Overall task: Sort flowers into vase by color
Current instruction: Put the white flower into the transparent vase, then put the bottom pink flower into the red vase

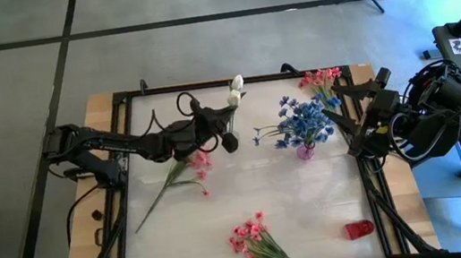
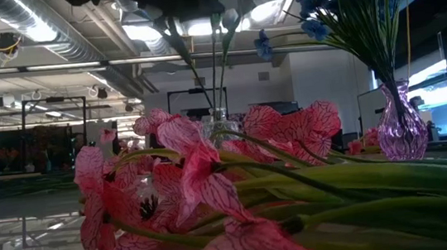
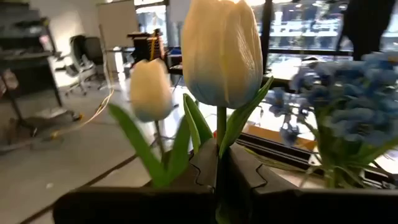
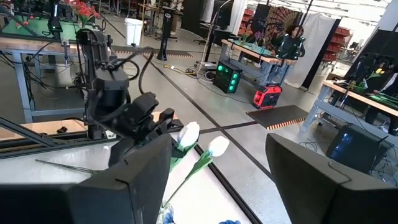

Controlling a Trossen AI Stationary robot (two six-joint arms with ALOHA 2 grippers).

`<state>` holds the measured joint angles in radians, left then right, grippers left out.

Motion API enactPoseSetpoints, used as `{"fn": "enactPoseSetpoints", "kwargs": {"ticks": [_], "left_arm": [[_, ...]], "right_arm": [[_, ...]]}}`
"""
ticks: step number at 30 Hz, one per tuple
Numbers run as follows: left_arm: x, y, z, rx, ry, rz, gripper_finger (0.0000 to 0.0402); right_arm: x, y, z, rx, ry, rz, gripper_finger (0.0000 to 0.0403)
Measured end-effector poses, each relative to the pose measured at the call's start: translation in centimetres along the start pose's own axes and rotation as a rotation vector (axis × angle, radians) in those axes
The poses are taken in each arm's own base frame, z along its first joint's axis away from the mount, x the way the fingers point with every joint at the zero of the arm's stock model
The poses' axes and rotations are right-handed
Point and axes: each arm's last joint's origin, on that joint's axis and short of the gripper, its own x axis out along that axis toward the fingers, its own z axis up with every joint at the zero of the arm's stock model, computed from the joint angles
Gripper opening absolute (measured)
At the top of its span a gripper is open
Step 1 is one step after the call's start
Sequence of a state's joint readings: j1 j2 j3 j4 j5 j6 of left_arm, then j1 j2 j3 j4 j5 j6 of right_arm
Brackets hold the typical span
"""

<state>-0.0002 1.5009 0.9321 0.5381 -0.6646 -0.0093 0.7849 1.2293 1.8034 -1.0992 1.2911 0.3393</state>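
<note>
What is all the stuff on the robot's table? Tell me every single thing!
White tulips: two, white buds on green stems, standing in a clear glass vase at the table's far middle, one held by the left hand.
Blue flowers: one bunch, blue, standing in the purple vase.
Purple vase: one, clear purple, right of the table's middle.
Pink sprig: one, pink with a long green stem, lying left of middle.
Pink bunch: one, pink, lying at the near edge.
Pink flowers: a few, pink, at the far right corner.
Red thing: one, red, near right corner; I cannot tell what it is.
Left hand: shut on one white tulip's stem.
Right hand: open, at the table's right edge.
</note>
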Motion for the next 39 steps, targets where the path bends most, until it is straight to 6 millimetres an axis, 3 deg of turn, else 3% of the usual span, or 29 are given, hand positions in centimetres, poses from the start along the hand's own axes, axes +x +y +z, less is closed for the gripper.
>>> {"fn": "enactPoseSetpoints", "kwargs": {"ticks": [6, 15, 24, 30, 39], "left_arm": [[0.4, 0.7, -0.7, -0.059, 0.058, 0.032, 0.002], [0.3, 0.5, -1.1, -0.117, 0.144, -0.035, 0.0104], [0.4, 0.2, 2.3, -0.003, 0.353, -0.019, 0.0155], [-0.5, -0.4, 4.8, 0.021, 0.447, -0.082, 0.0157], [-3.4, -3.3, 8.6, 0.022, 0.417, -0.222, 0.0156]], "right_arm": [[0.0, 0.0, 0.0, 0.0, 0.0, 0.0, 0.0262], [0.0, 0.0, 0.0, 0.0, 0.0, 0.001, 0.0262], [0.0, 0.0, 0.0, 0.001, 0.006, 0.018, 0.0262], [0.0, 0.1, 0.0, -0.001, 0.012, 0.034, 0.0262], [0.0, 0.4, -0.2, 0.061, 0.054, 0.137, 0.0262]]}}
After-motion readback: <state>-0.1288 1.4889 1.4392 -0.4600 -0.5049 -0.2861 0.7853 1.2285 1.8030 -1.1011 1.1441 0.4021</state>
